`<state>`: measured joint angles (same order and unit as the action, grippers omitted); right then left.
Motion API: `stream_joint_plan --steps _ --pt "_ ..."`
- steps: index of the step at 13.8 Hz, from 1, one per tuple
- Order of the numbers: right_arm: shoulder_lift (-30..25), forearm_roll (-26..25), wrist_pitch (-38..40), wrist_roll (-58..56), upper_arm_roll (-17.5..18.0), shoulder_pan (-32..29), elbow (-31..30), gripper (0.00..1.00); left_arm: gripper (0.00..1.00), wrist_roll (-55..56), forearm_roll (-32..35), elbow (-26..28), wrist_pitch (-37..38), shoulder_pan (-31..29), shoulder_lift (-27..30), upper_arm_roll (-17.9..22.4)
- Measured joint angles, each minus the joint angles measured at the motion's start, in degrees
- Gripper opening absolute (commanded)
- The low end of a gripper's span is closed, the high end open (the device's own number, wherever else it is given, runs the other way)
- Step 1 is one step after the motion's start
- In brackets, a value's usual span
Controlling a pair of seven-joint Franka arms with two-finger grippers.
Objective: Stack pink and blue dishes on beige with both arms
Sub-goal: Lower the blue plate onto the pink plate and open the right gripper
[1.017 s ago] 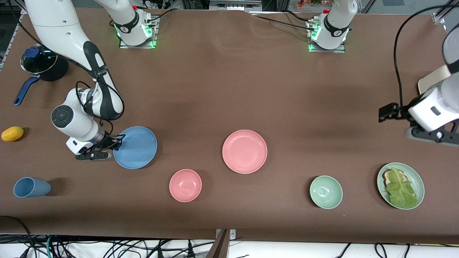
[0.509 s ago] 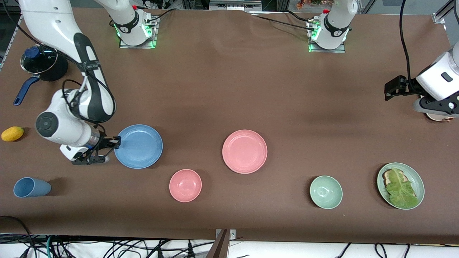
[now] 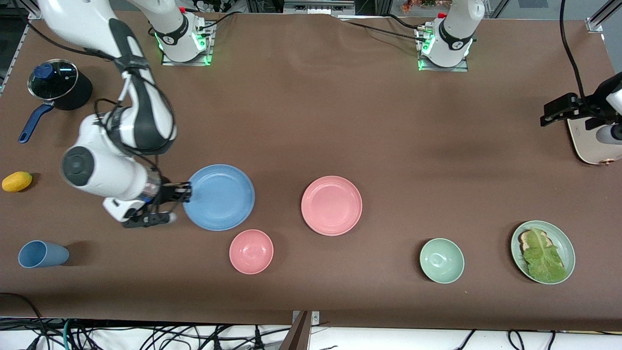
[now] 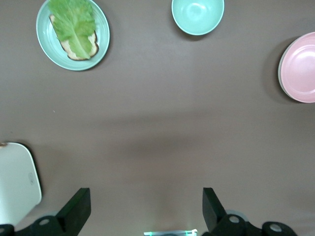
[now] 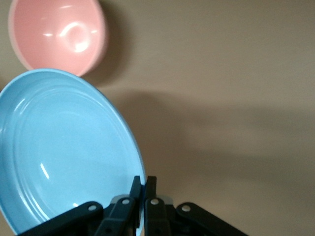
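blue plate (image 3: 219, 197) carried toward pink plate (image 3: 331, 205) | right claw (image 3: 182, 192) clamped on it | left claw (image 4: 142, 209) apart | brown tablecloth (image 3: 311, 121)

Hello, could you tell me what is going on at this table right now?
The right gripper is shut on the rim of the blue plate, holding it above the table beside the pink bowl. The pink plate lies untouched mid-table. The left gripper hangs open over bare table near the beige board at the left arm's end.
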<state>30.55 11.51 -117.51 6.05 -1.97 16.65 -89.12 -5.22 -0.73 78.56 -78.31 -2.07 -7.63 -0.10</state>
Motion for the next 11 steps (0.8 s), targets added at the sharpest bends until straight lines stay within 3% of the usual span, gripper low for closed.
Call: stream_joint_plan --steps 6,11 --pt "4.56 0.00 -10.80 25.61 1.25 14.32 0.85 0.00 1.00 0.05 -0.80 -0.01 3.12 1.31 1.85 0.01" --pt "12.82 -0.01 -17.87 43.07 1.19 21.77 7.73 0.00 1.00 0.14 -0.86 0.77 3.34 3.02 1.83 -0.05"
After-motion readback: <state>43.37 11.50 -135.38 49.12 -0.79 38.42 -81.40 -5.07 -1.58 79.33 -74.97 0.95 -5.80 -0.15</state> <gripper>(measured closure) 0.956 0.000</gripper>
